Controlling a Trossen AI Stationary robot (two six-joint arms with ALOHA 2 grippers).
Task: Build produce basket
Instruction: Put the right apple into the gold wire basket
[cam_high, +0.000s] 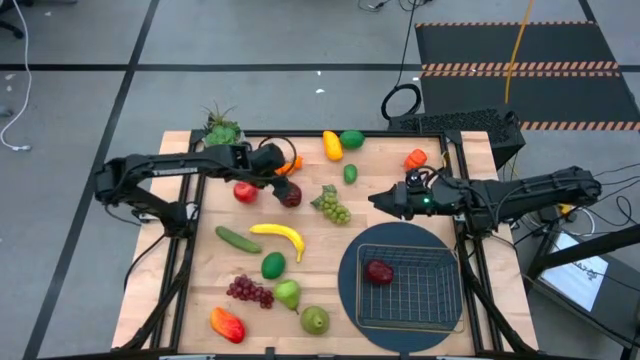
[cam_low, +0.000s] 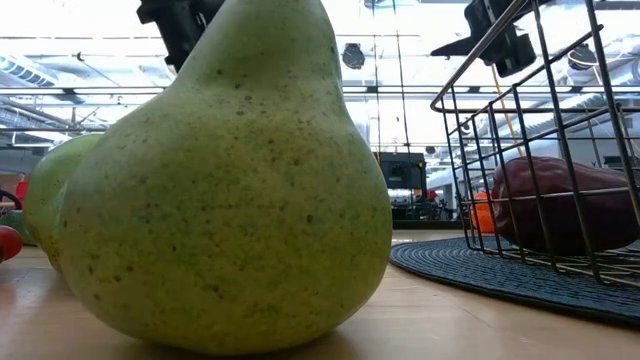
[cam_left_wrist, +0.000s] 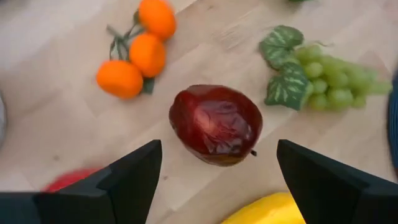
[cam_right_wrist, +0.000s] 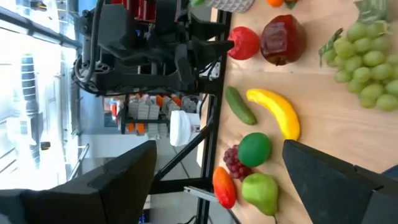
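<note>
produce (cam_high: 277, 237), basket (cam_high: 410, 288), no readable writing

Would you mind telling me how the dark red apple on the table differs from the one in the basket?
The dark red apple on the table lies on bare wood beneath the open left claw; the dark red apple in the basket rests inside the wire-mesh basket, away from either claw. The table apple has oranges and green grapes close by; the basket apple lies alone. Both share a deep, glossy red.
</note>
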